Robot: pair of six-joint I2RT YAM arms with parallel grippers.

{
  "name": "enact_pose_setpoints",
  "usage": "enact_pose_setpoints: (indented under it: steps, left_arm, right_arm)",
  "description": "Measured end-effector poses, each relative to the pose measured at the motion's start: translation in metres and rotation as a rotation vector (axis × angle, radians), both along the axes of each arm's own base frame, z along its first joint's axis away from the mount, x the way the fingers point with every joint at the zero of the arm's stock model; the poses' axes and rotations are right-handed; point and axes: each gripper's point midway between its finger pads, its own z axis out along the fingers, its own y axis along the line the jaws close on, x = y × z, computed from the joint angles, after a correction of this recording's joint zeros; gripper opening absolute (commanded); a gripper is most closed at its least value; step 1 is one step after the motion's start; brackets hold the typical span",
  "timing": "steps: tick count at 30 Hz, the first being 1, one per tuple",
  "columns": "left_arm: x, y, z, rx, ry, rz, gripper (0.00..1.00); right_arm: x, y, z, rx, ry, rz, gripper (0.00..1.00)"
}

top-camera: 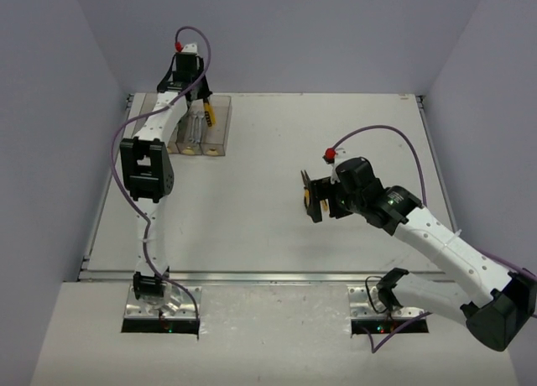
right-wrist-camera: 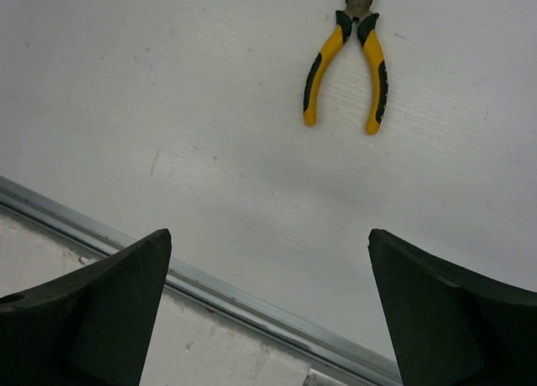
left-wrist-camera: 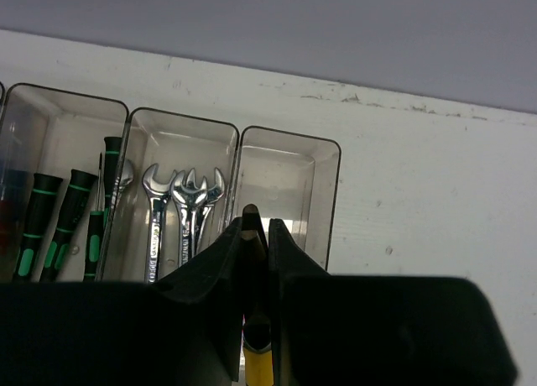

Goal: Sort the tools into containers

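Yellow-handled pliers (left-wrist-camera: 258, 362) sit clamped in my left gripper (left-wrist-camera: 254, 235), nose near the wall between the wrenches (left-wrist-camera: 189, 206) and the empty bin (left-wrist-camera: 327, 185); released here, they might land among wrenches. My right gripper (right-wrist-camera: 267, 239) gapes open, loose pliers (right-wrist-camera: 344, 59) on the table (right-wrist-camera: 168, 109) ahead.

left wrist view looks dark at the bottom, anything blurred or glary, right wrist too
Left wrist view: the left hand, shut on a yellow-handled tool, is a dark mass; the wrenches glint but are sharp. Right wrist view: the open right hand is dark and soft at the bottom corners, the pliers crisp, light even.
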Motion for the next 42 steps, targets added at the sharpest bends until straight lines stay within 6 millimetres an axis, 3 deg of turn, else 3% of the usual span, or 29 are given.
enact_pose_setpoints:
  steps: [6,7,8,10,11,13,16,19,21,22,23,24,26,29,32,33,35,37,42]
  left_arm:
    - [0.001,-0.009,-0.025,0.048,0.051,-0.071,0.04]
    - [0.002,-0.01,-0.027,0.047,0.053,-0.077,0.12]
    - [0.003,-0.012,-0.03,0.045,0.056,-0.084,0.3]
    - [0.003,-0.017,-0.039,0.037,0.068,-0.1,0.76]
    - [0.003,-0.019,-0.043,0.033,0.076,-0.103,0.86]
    - [0.003,-0.021,-0.049,0.035,0.087,-0.107,0.98]
    - [0.0,-0.022,-0.051,0.037,0.101,-0.102,1.0]
    - [0.001,-0.026,-0.04,0.02,0.085,-0.101,1.0]
    - [-0.002,-0.03,-0.026,-0.003,0.069,-0.102,1.0]
    - [-0.005,-0.032,-0.013,-0.018,0.054,-0.106,1.0]
    - [-0.01,-0.035,0.002,-0.035,0.036,-0.107,1.0]
    - [-0.018,-0.037,0.019,-0.055,0.018,-0.104,1.0]
    - [-0.044,-0.04,0.062,-0.096,-0.034,-0.095,1.0]
    - [-0.106,-0.049,0.14,-0.166,-0.179,-0.091,1.0]
    - [-0.201,-0.07,0.191,-0.24,-0.332,-0.146,1.0]
    - [-0.227,-0.079,0.198,-0.266,-0.368,-0.178,1.0]
    - [-0.272,-0.095,0.2,-0.313,-0.41,-0.242,1.0]
    - [-0.289,-0.102,0.204,-0.349,-0.467,-0.282,1.0]
    - [-0.299,-0.102,0.109,-0.327,-0.273,-0.281,1.0]
  right_arm:
    - [-0.005,0.002,-0.007,0.007,0.025,0.019,0.99]
    - [-0.005,0.003,-0.007,0.008,0.027,0.021,0.99]
    - [-0.005,0.003,-0.008,0.006,0.03,0.021,0.99]
    - [-0.004,0.004,-0.012,0.0,0.04,0.022,0.99]
    - [-0.004,0.004,-0.015,-0.007,0.049,0.021,0.99]
    - [-0.003,0.005,-0.024,-0.028,0.075,0.019,0.99]
    - [0.001,0.006,-0.04,-0.07,0.128,0.011,0.99]
    - [0.008,0.01,-0.055,-0.112,0.179,0.001,0.98]
    - [0.013,0.011,-0.064,-0.136,0.207,-0.009,0.9]
    - [0.017,0.012,-0.068,-0.147,0.222,-0.015,0.79]
    - [0.021,0.012,-0.072,-0.156,0.233,-0.024,0.78]
    - [0.025,0.012,-0.077,-0.166,0.247,-0.032,0.69]
    - [0.033,0.014,-0.086,-0.186,0.266,-0.043,0.61]
    - [0.043,0.017,-0.101,-0.219,0.301,-0.058,0.55]
    - [0.055,0.022,-0.115,-0.248,0.32,-0.063,0.51]
    - [0.058,0.023,-0.119,-0.259,0.326,-0.064,0.5]
    - [0.065,0.026,-0.128,-0.28,0.336,-0.067,0.49]
    - [0.071,0.027,-0.134,-0.294,0.347,-0.066,0.47]
    - [0.087,0.027,-0.148,-0.313,0.36,-0.081,0.41]
